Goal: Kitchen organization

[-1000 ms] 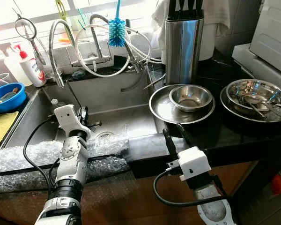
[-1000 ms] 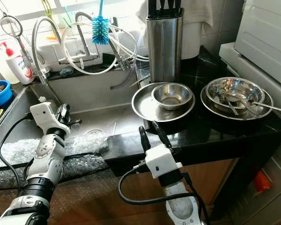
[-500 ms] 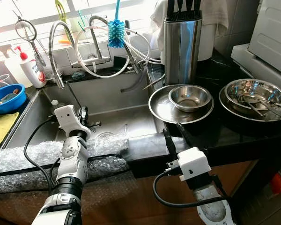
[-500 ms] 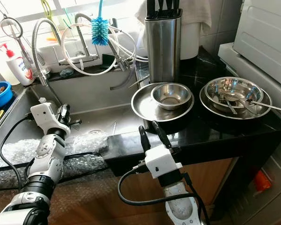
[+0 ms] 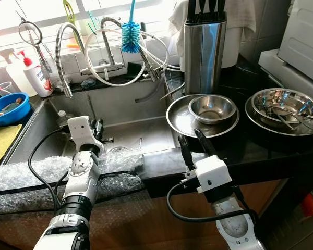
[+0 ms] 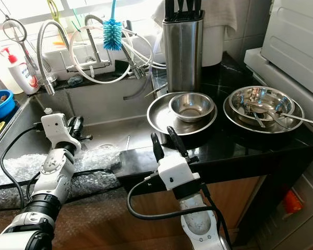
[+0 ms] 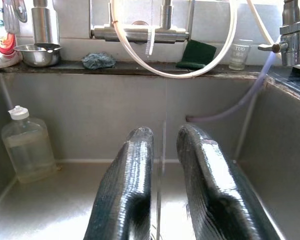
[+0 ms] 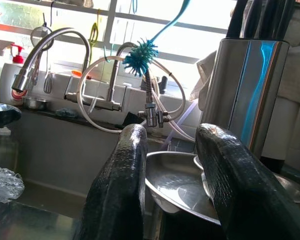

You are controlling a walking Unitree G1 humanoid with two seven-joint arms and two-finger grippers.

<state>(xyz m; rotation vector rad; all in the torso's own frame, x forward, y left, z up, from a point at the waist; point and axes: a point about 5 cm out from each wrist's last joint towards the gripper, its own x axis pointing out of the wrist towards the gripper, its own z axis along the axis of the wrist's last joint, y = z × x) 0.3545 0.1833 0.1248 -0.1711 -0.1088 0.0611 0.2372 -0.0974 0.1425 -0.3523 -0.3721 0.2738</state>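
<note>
Judging by the counter, little is done yet: the small bowl (image 5: 212, 108) sits in a wide plate (image 5: 183, 121) at centre frame, and a second bowl (image 5: 284, 103) holding utensils sits at right, none of it moved to the sink (image 5: 130, 133). At lower centre, the right gripper (image 5: 194, 146) points at the plate, fingers spread and empty. At left, the left gripper (image 5: 96, 130) hangs over the sink, fingers narrowly apart, holding nothing. Everything appears left to sort.

Bright window (image 5: 47, 15) behind steel sink (image 5: 125, 112), black counter (image 5: 261, 146)
</note>
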